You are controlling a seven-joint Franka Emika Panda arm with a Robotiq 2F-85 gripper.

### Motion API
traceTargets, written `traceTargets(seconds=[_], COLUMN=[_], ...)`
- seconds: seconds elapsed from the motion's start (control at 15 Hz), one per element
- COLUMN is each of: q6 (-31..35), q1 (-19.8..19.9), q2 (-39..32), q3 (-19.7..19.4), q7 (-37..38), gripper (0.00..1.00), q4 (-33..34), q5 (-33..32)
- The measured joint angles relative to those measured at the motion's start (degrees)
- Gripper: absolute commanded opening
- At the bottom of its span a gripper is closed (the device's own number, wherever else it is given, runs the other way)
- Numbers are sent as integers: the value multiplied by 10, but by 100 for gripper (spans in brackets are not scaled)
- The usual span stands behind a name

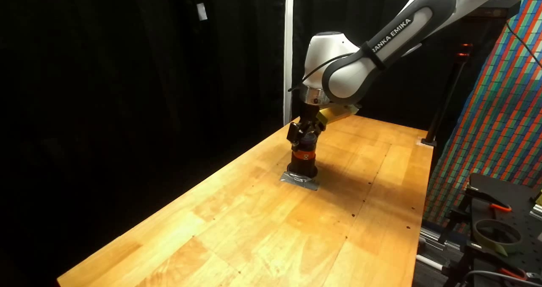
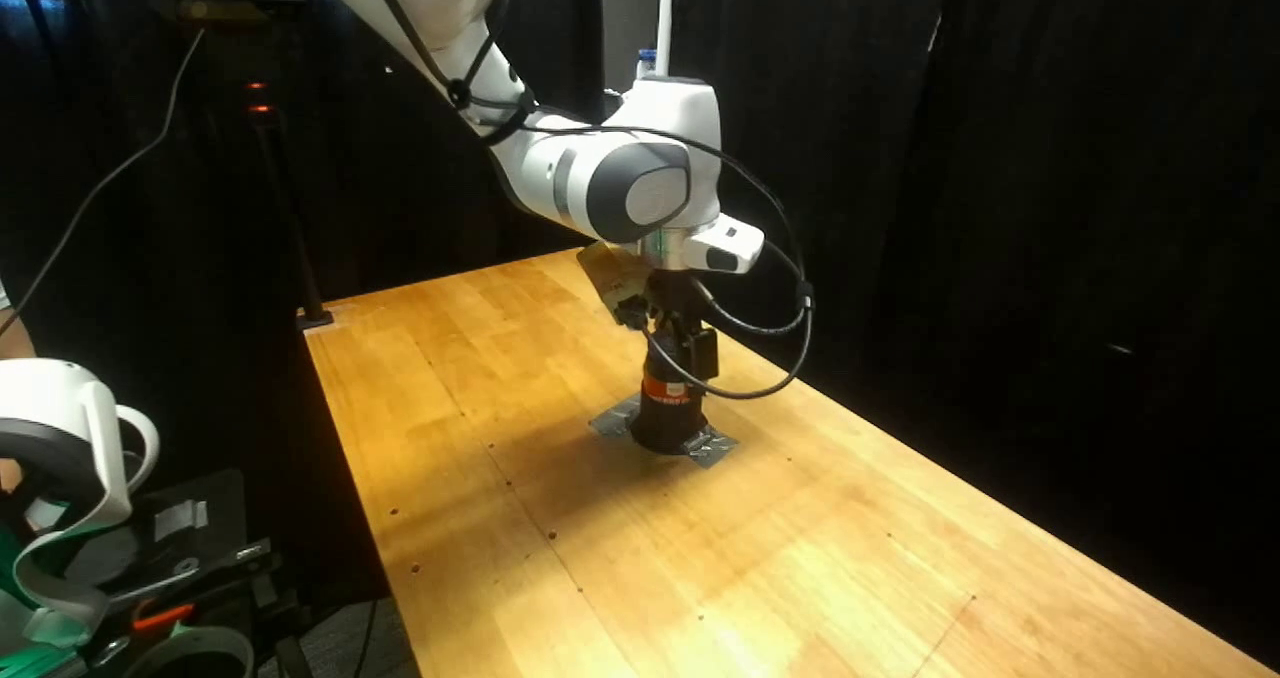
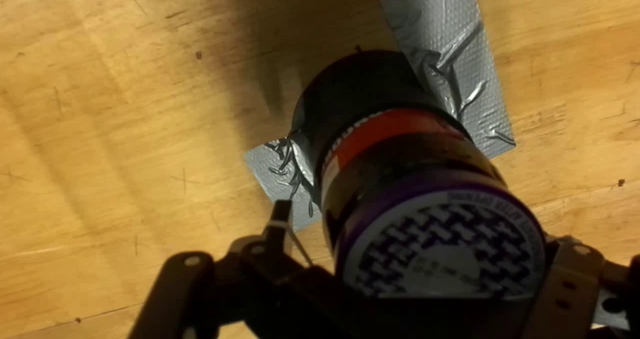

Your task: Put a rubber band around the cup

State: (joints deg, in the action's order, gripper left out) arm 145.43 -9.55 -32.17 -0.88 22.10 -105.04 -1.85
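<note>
Black curtain is hanging along one long edge of the wooden bench; the white arm is leaning over from the opposite edge, its gripper pointing straight down well inside the corners, nearer the curtain. Right there the cup is standing upright, its long axis running up between the fingers, so the next move is, I judge, hinging on that shared vertical. Grey tape is lying at the cup's foot. The fingers are standing apart astride the cup's top, one leaving a gap, the other too close to call. A thin pale line is crossing one of them; whether that's the rubber band, I can't tell
</note>
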Motion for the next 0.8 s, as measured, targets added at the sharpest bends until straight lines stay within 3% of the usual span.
traceTargets(seconds=[0.8], q6=[81], q1=[9], q2=[73], q3=[12], q7=[-13], gripper=[100], q4=[-126], q5=[49])
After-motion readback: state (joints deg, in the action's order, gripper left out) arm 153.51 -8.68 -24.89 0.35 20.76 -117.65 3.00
